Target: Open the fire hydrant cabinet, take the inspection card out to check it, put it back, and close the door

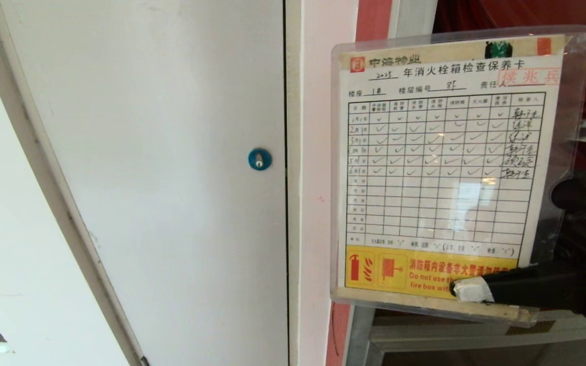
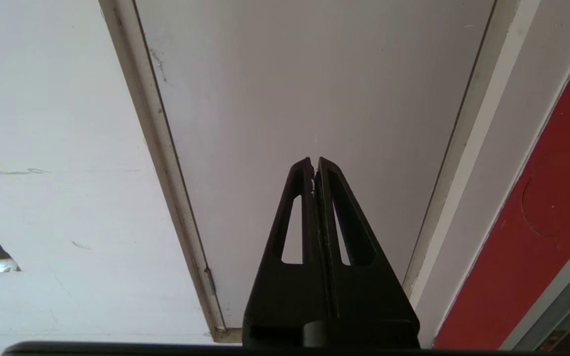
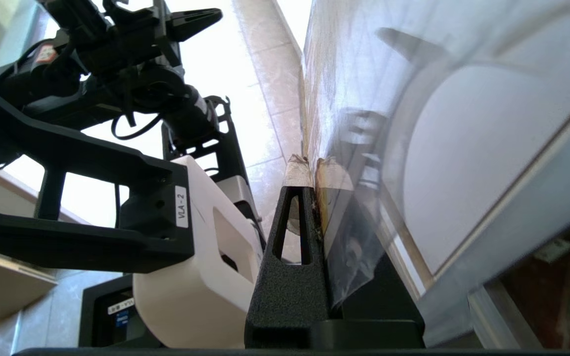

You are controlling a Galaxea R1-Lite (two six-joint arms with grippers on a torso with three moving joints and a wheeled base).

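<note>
From our head we look close at the plain white panel (image 1: 160,178), frame left. Our left wrist faces that panel too. Our right wrist looks edge-on along the clear-sleeved printed inspection card (image 3: 364,148).

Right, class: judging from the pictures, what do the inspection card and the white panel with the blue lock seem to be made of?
Inspection card: printed paper, probably in a clear glossy plastic sleeve; transparent edges overhang and window light reflects off it. White panel: looks like painted sheet metal, smooth and matt with faint scuffs, though that is uncertain.

Inspection card (image 1: 440,168) white, black grid, yellow band; lock (image 1: 259,159) blue.
</note>
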